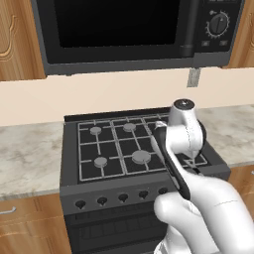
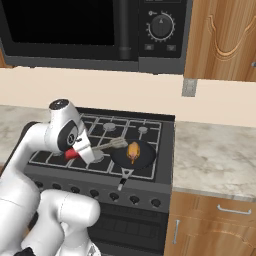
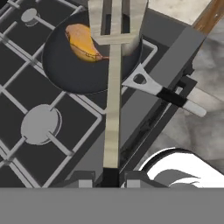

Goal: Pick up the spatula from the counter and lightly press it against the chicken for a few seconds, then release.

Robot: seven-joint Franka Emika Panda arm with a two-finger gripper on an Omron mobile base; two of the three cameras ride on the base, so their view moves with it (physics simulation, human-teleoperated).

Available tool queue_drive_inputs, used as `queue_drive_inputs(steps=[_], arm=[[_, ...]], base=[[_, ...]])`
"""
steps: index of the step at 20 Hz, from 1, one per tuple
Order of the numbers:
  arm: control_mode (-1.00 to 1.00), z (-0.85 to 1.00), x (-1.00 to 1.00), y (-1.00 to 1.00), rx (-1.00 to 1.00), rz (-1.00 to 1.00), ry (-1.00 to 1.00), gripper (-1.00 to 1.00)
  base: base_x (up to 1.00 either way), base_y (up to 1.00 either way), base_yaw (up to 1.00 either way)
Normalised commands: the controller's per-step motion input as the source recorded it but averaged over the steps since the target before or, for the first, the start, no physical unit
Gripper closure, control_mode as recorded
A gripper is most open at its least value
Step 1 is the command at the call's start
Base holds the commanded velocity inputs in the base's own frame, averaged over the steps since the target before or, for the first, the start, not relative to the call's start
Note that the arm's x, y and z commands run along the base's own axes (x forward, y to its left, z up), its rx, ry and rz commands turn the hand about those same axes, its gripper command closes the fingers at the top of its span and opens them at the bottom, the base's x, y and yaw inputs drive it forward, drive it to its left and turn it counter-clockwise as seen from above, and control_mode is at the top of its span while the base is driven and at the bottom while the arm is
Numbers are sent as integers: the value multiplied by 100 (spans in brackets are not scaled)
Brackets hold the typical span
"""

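Note:
My gripper [image 3: 110,177] is shut on the spatula's handle end, which shows red [image 2: 71,154] in the right base view. The pale spatula [image 3: 113,109] reaches forward from the fingers, and its slotted blade [image 3: 116,22] hangs over the dark pan [image 3: 74,74]. The orange-brown chicken [image 3: 83,41] lies in the pan just left of the blade. Whether blade and chicken touch is not clear. In the right base view the blade [image 2: 117,144] ends just left of the chicken [image 2: 133,151] in the pan [image 2: 144,161].
The pan sits on the front right burner of a black gas stove [image 1: 124,144], its handle [image 3: 175,98] sticking out over the stove's front edge. A microwave [image 2: 100,30] hangs above. Marble counter [image 2: 215,155] runs on both sides. My arm hides the pan in the left base view.

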Motion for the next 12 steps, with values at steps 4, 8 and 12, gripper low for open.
queue_drive_inputs(steps=[4,8,12], arm=[[-100,0,19,-1,0,0,6,100],[-100,-5,19,-2,0,0,7,100],[-100,-9,17,-5,0,0,7,100]], base=[[0,0,0],[0,0,0],[0,0,0]])
